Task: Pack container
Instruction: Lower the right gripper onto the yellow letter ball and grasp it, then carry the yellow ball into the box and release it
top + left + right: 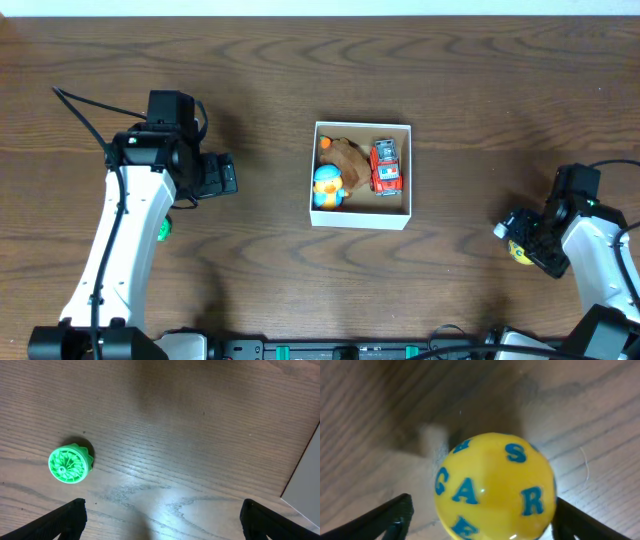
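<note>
The left arm (125, 235) reached across the wooden table (450, 70) with the left gripper (162, 512) hanging over bare wood. Its jaws were spread wide and had nothing between them. A green ribbed wheel-shaped toy (70, 463) lay flat on the table beyond the fingertips and off to one finger's side, outside the gap and touching neither finger. From overhead this toy was half hidden under the arm.

The container (360, 219) sat on the table to the right of that gripper and to the left of the other one, well apart from both. It stood upright with its open top facing up. Three toys lay inside: a blue and orange figure (327, 186) in the corner nearest the left gripper, a brown toy (348, 157) just behind it, and a red toy car (386, 166) along the wall facing the right gripper.

The right gripper (521, 238) was lowered over a yellow ball (495, 487) printed with blue letters. The ball rested on the table between the parted jaws. One finger stood clear of it with a visible gap, and the other lay close against its side. Whether that finger touched the ball could not be told. The jaws were not closed on it.
</note>
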